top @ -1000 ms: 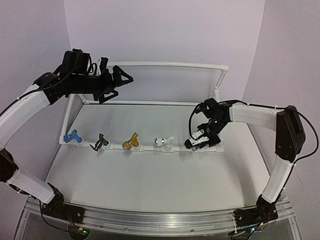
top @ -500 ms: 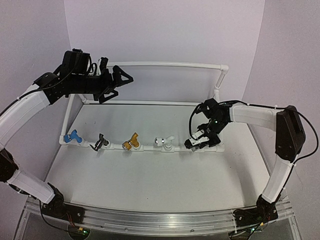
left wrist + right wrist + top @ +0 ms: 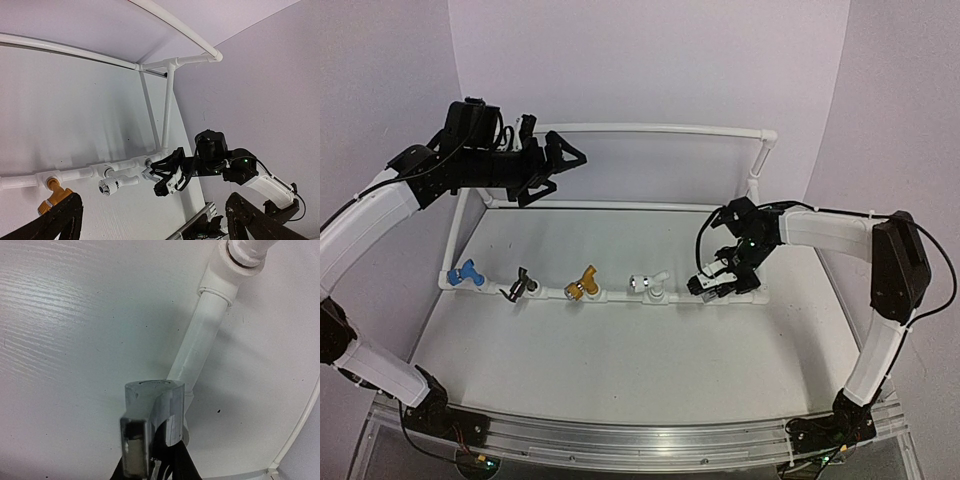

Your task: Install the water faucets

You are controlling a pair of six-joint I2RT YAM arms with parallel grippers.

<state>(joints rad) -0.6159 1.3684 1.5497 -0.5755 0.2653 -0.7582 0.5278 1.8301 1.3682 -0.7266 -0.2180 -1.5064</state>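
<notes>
Right gripper (image 3: 706, 286) is clamped on the silver faucet (image 3: 152, 421), at the right end of the front rail (image 3: 616, 296). In the wrist view the faucet's long axis runs straight out of the fingers, flat end toward the rail pipe. Can't tell whether it touches the fitting. In the top view the gripper tips point left and toward the near edge, low over the table (image 3: 620, 350).

The other four sit on the rail, left to right: blue faucet (image 3: 466, 273), black faucet (image 3: 521, 285), gold faucet (image 3: 584, 283), white faucet (image 3: 647, 284). All stick up from the rail. The gold faucet's handle tilts up and right, and the white faucet's long axis lies roughly along the rail (cap end left).

Left gripper (image 3: 558, 158) is raised near the frame's back-left corner, fingers wide apart with nothing between them, pointing right.
</notes>
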